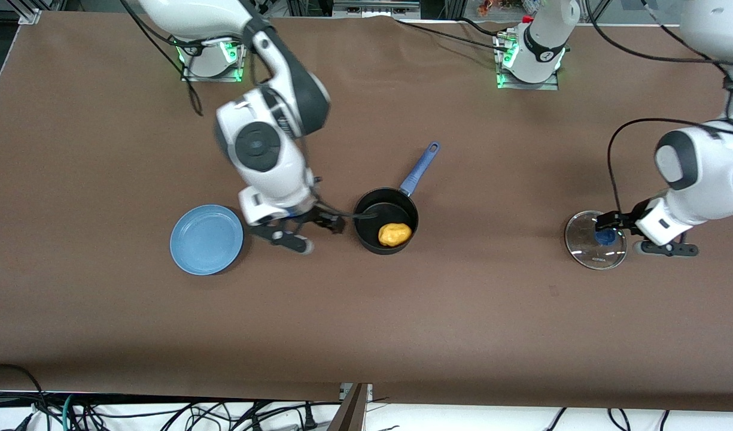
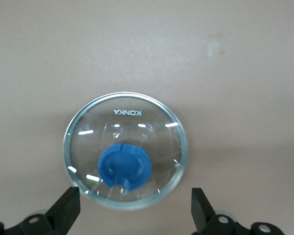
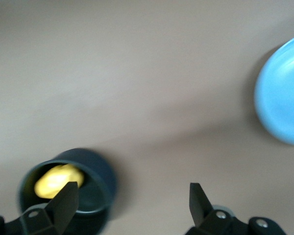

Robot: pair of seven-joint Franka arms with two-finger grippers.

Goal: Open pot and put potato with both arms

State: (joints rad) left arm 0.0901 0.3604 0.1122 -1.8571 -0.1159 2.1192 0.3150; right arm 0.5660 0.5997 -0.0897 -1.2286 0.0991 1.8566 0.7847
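Observation:
The black pot (image 1: 385, 220) with its blue handle (image 1: 419, 168) stands open mid-table. The yellow-orange potato (image 1: 394, 234) lies inside it and also shows in the right wrist view (image 3: 56, 179). The clear glass lid (image 1: 595, 240) with a blue knob (image 2: 124, 166) lies flat on the table toward the left arm's end. My left gripper (image 1: 647, 233) is open and empty beside the lid; its fingers (image 2: 67, 209) stand wide apart. My right gripper (image 1: 321, 230) is open and empty above the table between the pot and the plate.
A flat blue plate (image 1: 206, 239) lies toward the right arm's end, beside the right gripper; it also shows in the right wrist view (image 3: 284, 95). A brown cloth covers the table. Cables hang along the front edge.

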